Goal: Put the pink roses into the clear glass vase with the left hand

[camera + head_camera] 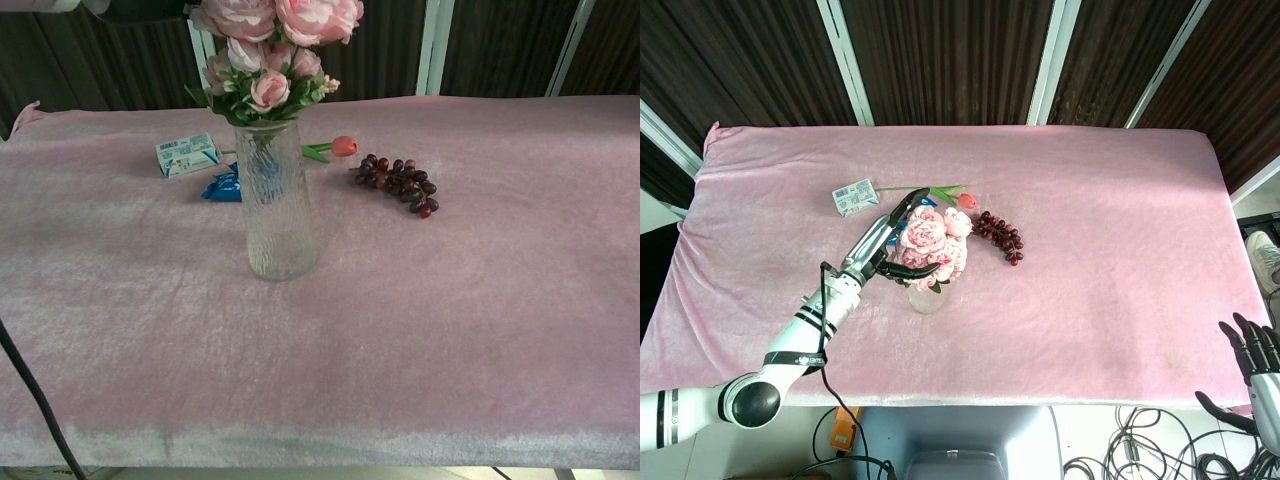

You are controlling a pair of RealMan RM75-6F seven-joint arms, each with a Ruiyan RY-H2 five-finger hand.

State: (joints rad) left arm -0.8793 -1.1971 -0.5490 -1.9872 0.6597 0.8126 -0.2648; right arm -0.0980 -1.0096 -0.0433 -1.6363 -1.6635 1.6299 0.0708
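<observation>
While the pink roses [275,45] stand with their stems down in the clear glass vase [280,205], the left hand [885,248] lies against the left side of the bouquet in the head view. Its dark fingers [908,269] curve around the lower edge of the blooms and another reaches up along their far side; whether they actually pinch the flowers or only rest against them cannot be told. In the chest view the vase stands upright on the pink surface [480,320], the green leaves sit at its rim and the blooms rise above it, the top of the bunch cut by the frame edge.

Behind the vase and to its left lies a small white and blue box [187,154]. A blue packet [222,186] lies just behind the vase, partly hidden by the glass. Behind the vase to its right lies a single tulip [342,146] with an orange-red head, and just right of that a bunch of dark red grapes [398,181].

The right hand [1252,362] is well away from the vase, off the near right corner of the surface, holding nothing, its fingers spread and pointing upward.
</observation>
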